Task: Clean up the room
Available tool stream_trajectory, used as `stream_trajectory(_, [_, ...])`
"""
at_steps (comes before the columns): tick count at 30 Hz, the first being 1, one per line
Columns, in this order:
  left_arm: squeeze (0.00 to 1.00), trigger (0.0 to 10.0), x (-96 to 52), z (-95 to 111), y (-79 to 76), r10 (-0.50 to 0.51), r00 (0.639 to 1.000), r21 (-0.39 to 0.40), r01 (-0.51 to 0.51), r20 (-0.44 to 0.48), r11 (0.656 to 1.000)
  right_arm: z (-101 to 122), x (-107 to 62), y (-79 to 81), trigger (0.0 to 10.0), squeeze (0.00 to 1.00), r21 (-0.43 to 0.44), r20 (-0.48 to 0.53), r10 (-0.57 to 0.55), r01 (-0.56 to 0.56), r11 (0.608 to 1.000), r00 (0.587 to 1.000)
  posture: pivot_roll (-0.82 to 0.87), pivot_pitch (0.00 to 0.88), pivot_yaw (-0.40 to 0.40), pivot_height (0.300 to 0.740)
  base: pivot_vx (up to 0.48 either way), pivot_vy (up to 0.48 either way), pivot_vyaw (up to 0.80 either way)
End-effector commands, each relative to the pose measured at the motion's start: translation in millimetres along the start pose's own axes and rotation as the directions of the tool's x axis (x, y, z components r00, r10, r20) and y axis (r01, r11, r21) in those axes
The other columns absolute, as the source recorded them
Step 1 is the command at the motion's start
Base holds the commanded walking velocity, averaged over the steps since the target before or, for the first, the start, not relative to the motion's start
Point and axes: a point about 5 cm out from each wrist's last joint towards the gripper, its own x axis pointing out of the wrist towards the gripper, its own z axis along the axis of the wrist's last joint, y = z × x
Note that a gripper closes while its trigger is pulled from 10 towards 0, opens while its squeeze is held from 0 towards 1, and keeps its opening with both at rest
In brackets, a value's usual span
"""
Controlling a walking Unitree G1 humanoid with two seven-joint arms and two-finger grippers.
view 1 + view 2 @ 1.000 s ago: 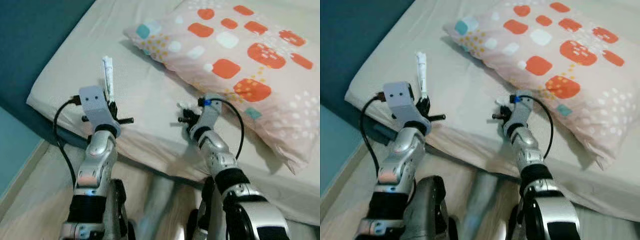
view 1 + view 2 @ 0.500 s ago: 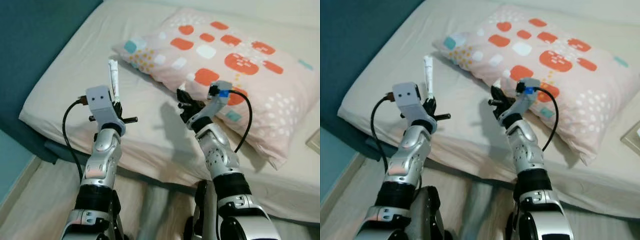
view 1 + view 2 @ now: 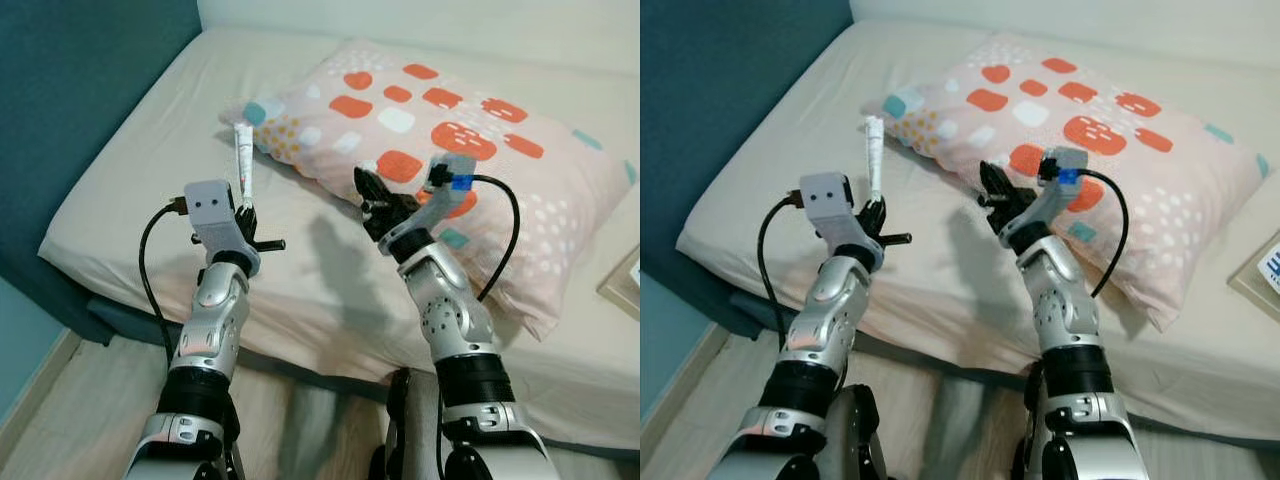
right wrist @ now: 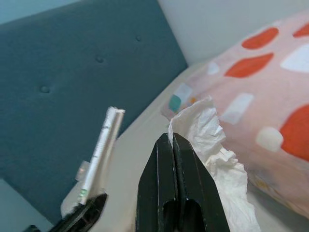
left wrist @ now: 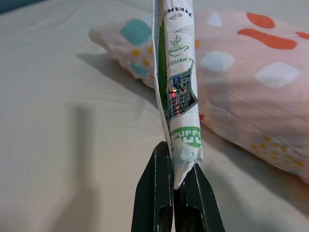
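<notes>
My left gripper [image 3: 245, 207] is held up over the bed and is shut on the lower end of a rolled white wrapper [image 3: 243, 158] with green print, which stands upright. The left wrist view shows the wrapper [image 5: 178, 82] pinched between the black fingers [image 5: 157, 193]. My right gripper [image 3: 373, 194] is raised in front of the pillow [image 3: 470, 130] and is shut on a crumpled white tissue [image 4: 215, 150]. The wrapper [image 4: 102, 145] also appears beside it in the right wrist view.
The patterned pillow lies on a bed with a beige sheet [image 3: 130, 190]. A teal padded headboard [image 3: 70, 90] runs along the left. Wooden floor [image 3: 60, 420] lies below the bed's edge. A flat box [image 3: 625, 285] sits at the far right edge.
The camera has tilted up, showing more of the bed. Both arms have risen; the right gripper has lifted off the sheet to in front of the pillow.
</notes>
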Motion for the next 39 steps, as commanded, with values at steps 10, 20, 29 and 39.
stream_trajectory(10, [0.00,10.0,-8.5,-26,6.4,-0.005,0.997,-0.021,0.004,-0.080,1.000,-6,-8.9,0.8,0.0,0.00,0.009,-0.045,-0.003,0.004,1.000,0.999,-0.04,0.121,0.024,0.540,0.000,0.000,0.00])
stream_trajectory(20, [0.00,10.0,-15.8,-38,32.2,0.045,0.992,-0.021,-0.048,-0.117,0.999,-35,-37.3,-19.7,0.0,0.00,-0.007,-0.154,-0.091,0.091,0.996,0.984,-0.04,0.104,0.028,0.575,0.000,0.000,0.00])
stream_trajectory(29, [0.00,10.0,-24.1,-43,52.5,0.076,0.988,0.048,-0.070,-0.137,0.996,-56,-59.9,-30.4,0.0,0.00,-0.008,-0.225,-0.142,0.144,0.990,0.964,-0.03,0.096,0.032,0.610,-0.267,0.000,0.00])
stream_trajectory(39, [0.00,10.0,-44.1,-66,65.2,0.069,0.981,0.058,-0.059,-0.182,0.997,-80,-78.1,-42.3,0.0,0.00,-0.024,-0.311,-0.188,0.190,0.982,0.932,-0.03,0.087,0.032,0.645,-0.048,0.000,0.00])
